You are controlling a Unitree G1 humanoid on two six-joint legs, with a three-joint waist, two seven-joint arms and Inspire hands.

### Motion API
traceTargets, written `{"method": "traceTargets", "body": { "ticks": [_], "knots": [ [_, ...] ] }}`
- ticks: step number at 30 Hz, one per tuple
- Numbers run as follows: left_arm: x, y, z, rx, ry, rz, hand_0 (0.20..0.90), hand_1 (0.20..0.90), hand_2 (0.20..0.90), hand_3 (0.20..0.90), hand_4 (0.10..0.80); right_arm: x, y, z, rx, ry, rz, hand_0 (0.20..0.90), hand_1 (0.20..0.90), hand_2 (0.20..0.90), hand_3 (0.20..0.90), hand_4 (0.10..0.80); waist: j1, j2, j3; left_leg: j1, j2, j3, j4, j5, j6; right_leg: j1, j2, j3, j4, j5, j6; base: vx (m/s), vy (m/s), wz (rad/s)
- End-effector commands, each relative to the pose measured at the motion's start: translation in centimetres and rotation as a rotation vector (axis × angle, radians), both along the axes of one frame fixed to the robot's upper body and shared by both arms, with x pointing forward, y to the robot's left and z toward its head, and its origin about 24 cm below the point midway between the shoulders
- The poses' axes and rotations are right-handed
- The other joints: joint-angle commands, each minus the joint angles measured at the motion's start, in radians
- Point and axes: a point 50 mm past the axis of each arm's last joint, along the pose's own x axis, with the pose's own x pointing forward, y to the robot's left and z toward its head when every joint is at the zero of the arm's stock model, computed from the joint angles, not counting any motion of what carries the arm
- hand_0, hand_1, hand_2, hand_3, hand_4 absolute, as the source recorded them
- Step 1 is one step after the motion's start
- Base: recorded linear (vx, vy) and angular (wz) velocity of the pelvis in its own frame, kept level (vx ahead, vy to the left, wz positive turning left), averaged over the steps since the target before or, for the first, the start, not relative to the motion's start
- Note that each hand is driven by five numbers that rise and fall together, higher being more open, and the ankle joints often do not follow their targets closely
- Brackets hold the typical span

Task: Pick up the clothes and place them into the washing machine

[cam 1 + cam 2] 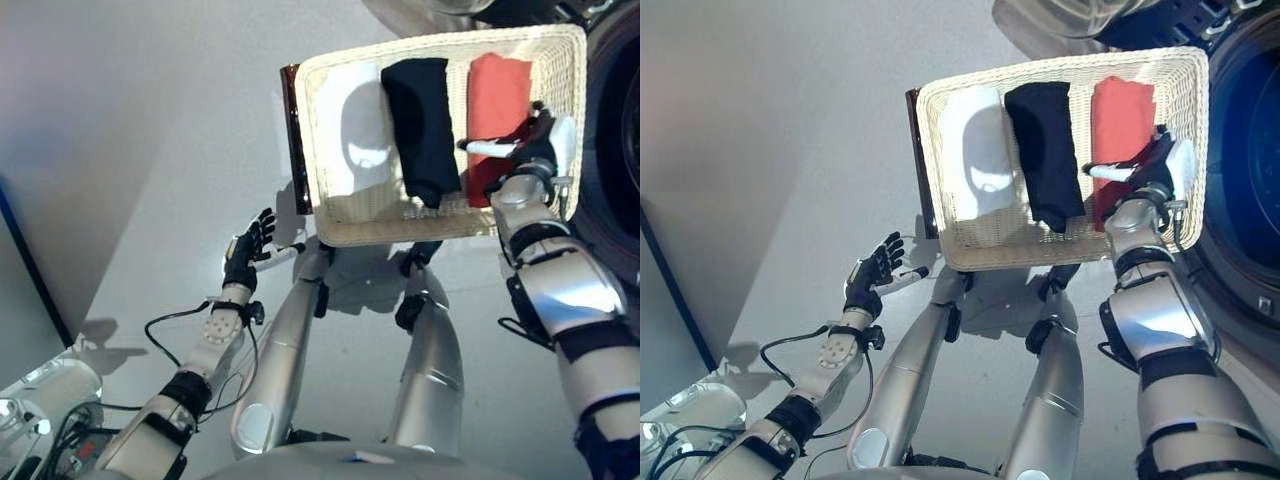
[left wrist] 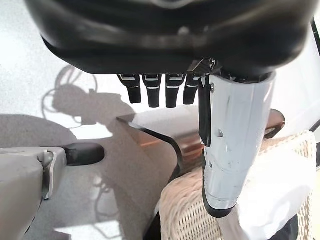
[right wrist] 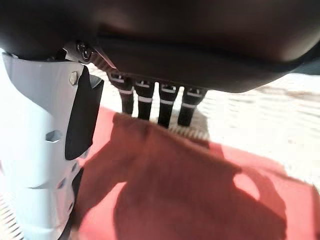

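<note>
Our right hand point(image 1: 535, 140) hovers with straight fingers above the folded red cloth point(image 1: 497, 95) in the pale woven wicker basket point(image 1: 330, 215); we should press down, gathering fabric fully before closing. Our left hand point(image 1: 245, 255) hangs spread, idle.

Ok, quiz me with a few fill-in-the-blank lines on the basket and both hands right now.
1. The wicker basket holds a white, a black and a ____ garment.
2. The right hand hovers over the ____ garment.
3. The left hand is open and holds ____.

Missing words: red; red; nothing
</note>
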Motion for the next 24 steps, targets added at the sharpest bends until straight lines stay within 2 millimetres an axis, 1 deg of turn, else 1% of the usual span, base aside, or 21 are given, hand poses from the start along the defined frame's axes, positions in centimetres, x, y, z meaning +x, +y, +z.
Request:
{"method": "traceTargets", "body": {
  "ticks": [1, 4, 11, 14, 15, 17, 18, 19, 20, 21, 22, 23, 24],
  "knots": [
    [-0.8, 0.5, 1.3, -0.005, -0.091, -0.002, 0.900, 0.900, 0.900, 0.900, 0.800, -0.3, -1.8, 4.0, -0.153, -0.047, -0.043, 0.200, 0.200, 0.200, 0.200, 0.300, 0.015, 0.066, 0.009, -0.055, -0.002, -0.058, 0.039, -0.069, -0.088, 0.031, 0.008, 0.053, 0.142, -0.179, 0.032, -0.016, 0.033, -0.01],
    [-0.9, 0.5, 0.6, 0.011, -0.059, 0.005, 0.900, 0.900, 0.900, 0.900, 0.800, -0.2, -1.4, 3.9, -0.159, -0.047, -0.039, 0.200, 0.200, 0.200, 0.200, 0.300, 0.011, 0.069, 0.016, -0.067, -0.002, -0.056, 0.045, -0.066, -0.085, 0.020, 0.009, 0.059, 0.148, -0.179, 0.030, -0.009, 0.021, -0.01],
    [-1.4, 0.9, -1.0, 0.051, 0.013, 0.027, 0.900, 0.900, 0.900, 0.900, 0.800, 0.0, -0.6, 2.3, -0.151, -0.016, -0.017, 0.200, 0.200, 0.200, 0.200, 0.300, 0.000, 0.070, 0.011, -0.043, -0.002, -0.053, 0.020, -0.055, -0.085, 0.035, 0.015, 0.063, 0.126, -0.171, 0.030, 0.000, 0.009, -0.02],
    [-1.8, 1.2, -2.3, 0.084, 0.072, 0.036, 0.900, 0.900, 0.900, 0.900, 0.800, 0.2, 0.0, 1.4, -0.117, -0.014, 0.002, 0.200, 0.200, 0.200, 0.200, 0.300, -0.005, 0.069, 0.005, -0.017, 0.001, -0.051, -0.002, -0.049, -0.085, 0.055, 0.022, 0.064, 0.106, -0.164, 0.031, 0.002, 0.011, -0.07],
    [-2.0, 1.3, -2.9, 0.102, 0.102, 0.041, 0.900, 0.900, 0.900, 0.900, 0.800, 0.2, 0.3, 0.6, -0.085, -0.012, 0.011, 0.200, 0.200, 0.200, 0.200, 0.300, -0.007, 0.069, 0.001, 0.001, 0.004, -0.049, -0.013, -0.047, -0.086, 0.071, 0.024, 0.065, 0.092, -0.160, 0.032, 0.005, 0.004, -0.07],
    [-2.1, 1.4, -3.3, 0.111, 0.120, 0.039, 0.900, 0.900, 0.900, 0.900, 0.800, 0.1, 0.3, 0.4, -0.064, -0.015, 0.012, 0.200, 0.200, 0.200, 0.200, 0.300, -0.009, 0.068, -0.002, 0.012, 0.006, -0.048, -0.020, -0.046, -0.086, 0.083, 0.027, 0.065, 0.083, -0.157, 0.033, 0.004, -0.005, -0.10],
    [-2.3, 1.4, -3.7, 0.129, 0.140, 0.034, 0.900, 0.900, 0.900, 0.900, 0.800, 0.2, 0.5, 0.3, -0.033, -0.034, 0.018, 0.200, 0.200, 0.200, 0.200, 0.300, -0.013, 0.068, -0.005, 0.021, 0.007, -0.046, -0.025, -0.044, -0.087, 0.090, 0.029, 0.066, 0.076, -0.154, 0.034, 0.027, -0.017, -0.15],
    [-2.6, 1.7, -4.4, 0.158, 0.177, 0.033, 0.900, 0.900, 0.900, 0.900, 0.800, 0.3, 1.1, -0.4, 0.133, -0.121, 0.059, 0.200, 0.200, 0.200, 0.200, 0.300, -0.025, 0.065, -0.013, 0.042, 0.010, -0.044, -0.040, -0.041, -0.089, 0.108, 0.032, 0.068, 0.061, -0.151, 0.035, 0.028, -0.017, -0.15],
    [-2.6, 1.8, -4.5, 0.159, 0.177, 0.033, 0.900, 0.900, 0.900, 0.900, 0.800, 0.2, 1.1, -0.5, 0.134, -0.121, 0.058, 0.200, 0.200, 0.200, 0.200, 0.300, -0.024, 0.065, -0.013, 0.044, 0.010, -0.044, -0.041, -0.041, -0.089, 0.110, 0.033, 0.068, 0.060, -0.151, 0.035, 0.037, -0.004, -0.11],
    [-2.8, 2.0, -4.7, 0.161, 0.191, 0.038, 0.900, 0.900, 0.900, 0.900, 0.800, 0.2, 1.4, -1.0, 0.230, -0.167, 0.082, 0.200, 0.200, 0.200, 0.200, 0.300, -0.030, 0.062, -0.018, 0.057, 0.011, -0.043, -0.047, -0.041, -0.089, 0.121, 0.035, 0.069, 0.054, -0.150, 0.035, 0.033, -0.005, -0.08],
    [-3.3, 2.3, -5.2, 0.160, 0.216, 0.047, 0.900, 0.900, 0.900, 0.900, 0.800, 0.0, 1.4, -1.9, 0.385, -0.231, 0.086, 0.200, 0.200, 0.200, 0.200, 0.300, -0.036, 0.059, -0.029, 0.078, 0.013, -0.042, -0.057, -0.042, -0.089, 0.141, 0.039, 0.071, 0.040, -0.148, 0.037, 0.033, -0.005, -0.07],
    [-3.3, 2.3, -5.2, 0.161, 0.217, 0.046, 0.900, 0.900, 0.900, 0.900, 0.800, -0.1, 1.4, -2.0, 0.387, -0.230, 0.086, 0.200, 0.200, 0.200, 0.200, 0.300, -0.035, 0.058, -0.028, 0.080, 0.013, -0.042, -0.058, -0.042, -0.089, 0.143, 0.039, 0.071, 0.039, -0.148, 0.037, 0.034, -0.017, -0.11],
    [-3.8, 2.8, -5.7, 0.167, 0.243, 0.057, 0.900, 0.900, 0.900, 0.900, 0.800, 0.0, 1.6, -2.0, 0.459, -0.276, 0.093, 0.200, 0.200, 0.200, 0.200, 0.300, -0.038, 0.055, -0.035, 0.093, 0.016, -0.041, -0.065, -0.041, -0.090, 0.154, 0.043, 0.073, 0.029, -0.144, 0.037, 0.021, -0.013, -0.15]
  ]
}}
